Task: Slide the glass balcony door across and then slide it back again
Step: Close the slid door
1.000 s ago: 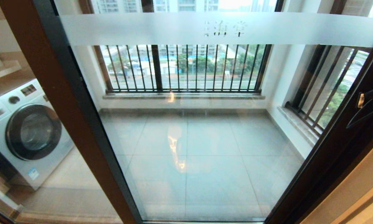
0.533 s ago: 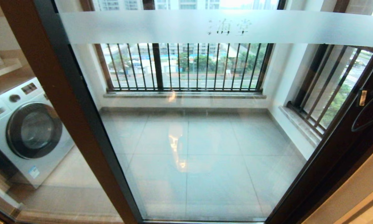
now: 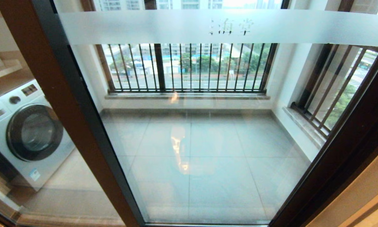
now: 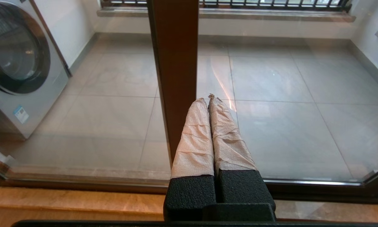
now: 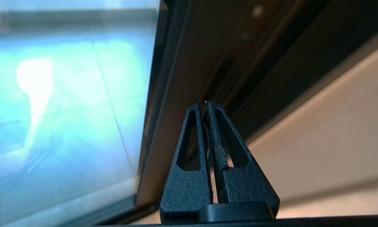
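Tiled balcony behind the glass balcony door (image 3: 189, 142), which fills your view with its upright stile (image 3: 340, 151) at the right. Your right gripper (image 5: 206, 104), fingers pressed together and empty, points at that stile just beside the glass, so it's the nearer arm. Left gripper (image 4: 209, 97) is parked, also closed and empty, facing the brown post (image 4: 174, 69); washing machine (image 3: 25, 132) sits well clear at left.

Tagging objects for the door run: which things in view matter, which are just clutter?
Job:
door
right gripper, shut, at the door's dark right stile
left gripper, shut, parked near the brown post

Clutter:
washer
railing
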Robot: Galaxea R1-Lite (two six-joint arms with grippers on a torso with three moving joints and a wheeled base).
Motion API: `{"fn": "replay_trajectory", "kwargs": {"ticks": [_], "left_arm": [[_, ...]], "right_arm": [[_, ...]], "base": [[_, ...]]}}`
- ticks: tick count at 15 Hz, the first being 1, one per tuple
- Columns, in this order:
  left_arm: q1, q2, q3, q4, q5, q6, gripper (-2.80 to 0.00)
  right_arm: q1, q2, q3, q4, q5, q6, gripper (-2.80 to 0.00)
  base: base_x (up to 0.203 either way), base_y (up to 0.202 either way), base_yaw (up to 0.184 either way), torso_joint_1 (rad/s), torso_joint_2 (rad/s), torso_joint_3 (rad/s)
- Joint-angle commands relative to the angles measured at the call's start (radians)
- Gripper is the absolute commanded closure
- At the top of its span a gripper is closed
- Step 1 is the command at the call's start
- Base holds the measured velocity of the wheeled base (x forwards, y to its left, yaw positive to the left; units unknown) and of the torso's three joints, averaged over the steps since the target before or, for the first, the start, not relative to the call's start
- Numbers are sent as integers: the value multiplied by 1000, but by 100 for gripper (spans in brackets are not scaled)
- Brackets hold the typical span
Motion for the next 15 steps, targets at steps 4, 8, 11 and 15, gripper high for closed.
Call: {"fn": "replay_trajectory", "kwargs": {"ticks": [4,8,11,15], "left_arm": [[0,1,0,0,0,0,0],[0,0,0,0,0,0,0],[0,0,0,0,0,0,0],[0,0,0,0,0,0,0]], "right_arm": [[-12,-7,-8,19,-2,-2,0],[-71,-5,23,17,74,2,0],[-195,-15,35,16,244,10,0],[-253,2,105,-5,311,15,0]], "base": [[0,0,0,0,0,0],[0,0,0,0,0,0],[0,0,0,0,0,0],[0,0,0,0,0,0]]}}
